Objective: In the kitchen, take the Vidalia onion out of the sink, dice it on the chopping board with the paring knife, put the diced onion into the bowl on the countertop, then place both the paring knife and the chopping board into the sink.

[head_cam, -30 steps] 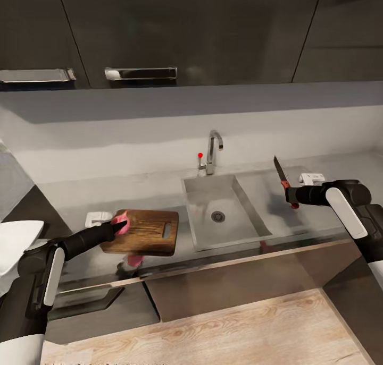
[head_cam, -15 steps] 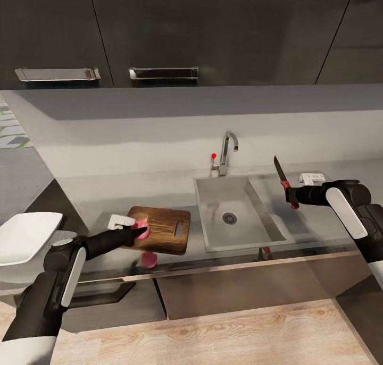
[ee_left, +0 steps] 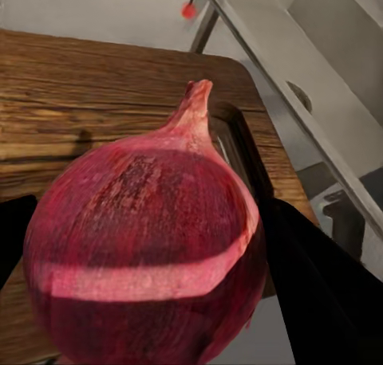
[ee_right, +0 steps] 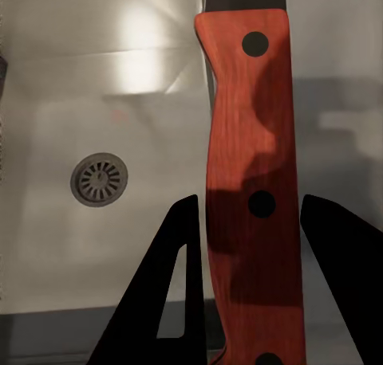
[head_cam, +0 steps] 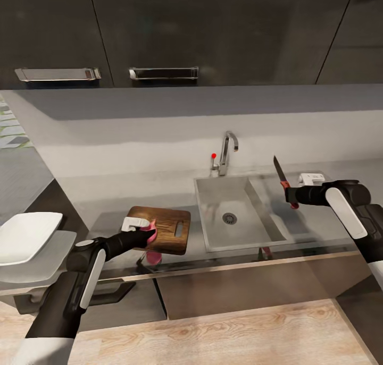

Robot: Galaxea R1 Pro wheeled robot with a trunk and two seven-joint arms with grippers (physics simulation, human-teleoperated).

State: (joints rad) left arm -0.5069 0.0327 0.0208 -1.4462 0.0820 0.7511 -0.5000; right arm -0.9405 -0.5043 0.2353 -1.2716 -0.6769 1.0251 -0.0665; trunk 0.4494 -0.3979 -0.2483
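The left pincer [head_cam: 148,234] is clamping a red-skinned onion [head_cam: 151,234], holding it over the near left end of the chopping board [head_cam: 169,228]; in the left wrist view the onion [ee_left: 148,253] is sitting between the two dark fingers [ee_left: 319,285] with its pointed tip toward the board's handle slot [ee_left: 235,146]. The board [ee_left: 96,102] is lying flat on the grey worktop [head_cam: 101,195], just left of the sink [head_cam: 234,211], with its slotted end toward the basin. The right pincer [head_cam: 291,196] is gripping the knife [head_cam: 281,177] by its reddish handle, holding it above the worktop to the right of the sink with the dark blade pointing up and slightly away. In the right wrist view the knife handle [ee_right: 251,190] is standing between the black fingers [ee_right: 171,269], closed on it, with the sink basin [ee_right: 96,86] and its round drain [ee_right: 100,180] lying beyond. A chrome faucet [head_cam: 227,151] with a red knob [head_cam: 214,155] is rising behind the basin. A white bowl [head_cam: 26,236] is resting on a lower surface at the far left, well apart from the board. Dark cabinets [head_cam: 213,30] are hanging above.
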